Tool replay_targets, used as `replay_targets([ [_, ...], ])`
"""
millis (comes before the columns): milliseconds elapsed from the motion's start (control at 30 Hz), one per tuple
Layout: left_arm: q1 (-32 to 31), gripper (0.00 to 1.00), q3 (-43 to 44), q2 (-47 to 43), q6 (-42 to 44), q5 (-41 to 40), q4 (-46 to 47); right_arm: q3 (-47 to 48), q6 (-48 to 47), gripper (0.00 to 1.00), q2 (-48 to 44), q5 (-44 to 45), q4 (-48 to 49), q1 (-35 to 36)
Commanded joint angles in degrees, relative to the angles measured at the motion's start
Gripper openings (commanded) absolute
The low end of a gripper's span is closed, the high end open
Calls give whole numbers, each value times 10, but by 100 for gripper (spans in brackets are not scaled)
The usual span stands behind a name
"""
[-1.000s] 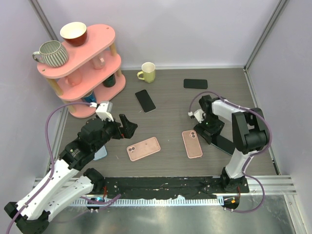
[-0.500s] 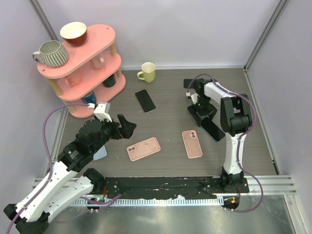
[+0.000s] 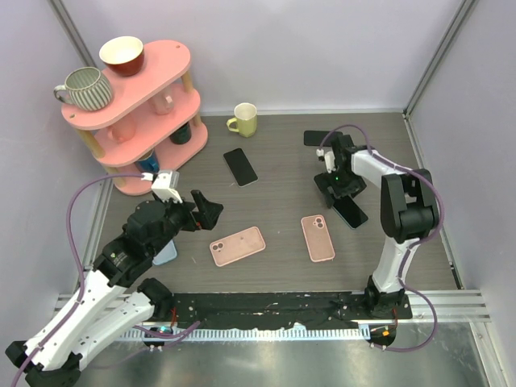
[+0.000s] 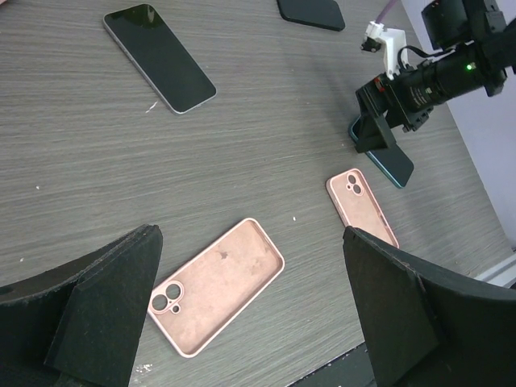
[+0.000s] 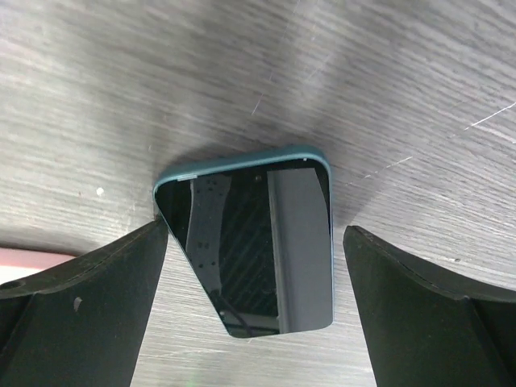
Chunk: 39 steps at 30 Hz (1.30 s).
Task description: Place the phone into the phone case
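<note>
Grey wood-grain table (image 3: pixel 274 165): the teal phone (image 5: pixel 250 250) lies flat at 3 o'clock between the parted jaws of the right gripper (image 3: pixel 339 193). The left gripper (image 3: pixel 206 208) hovers parted, empty. Closing could skid the thin phone sideways.

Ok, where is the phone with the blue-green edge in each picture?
Top external: the phone lies right of the middle, under the right gripper.
Left wrist: the phone is at the upper right, just above the small pink case.
Right wrist: the phone fills the middle, between the fingers.
Shared landmark: the right gripper, open over it in all three.
</note>
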Motion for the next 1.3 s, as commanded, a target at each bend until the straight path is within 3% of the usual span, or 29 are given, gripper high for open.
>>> replay_targets([
  [0,-1,100,-2,2,-5,-2,30,-64,-78,97,-38,-4,72,-15],
  [233,-1,100,-2,5,-5,-12,26,-99,-124,97,-41,-76,70,-25],
  [500,-1,100,-2,11,-3,-12,27,-93,-113,97,-74,-140,64,-68],
  [1000,-1,100,-4,5,-4,-16,27,-82,-81,90,-20,-118,86,-61],
  [1267,-1,100,-7,-15,-6,-12,31,-54,-5,79,-7,-51,104,-31],
])
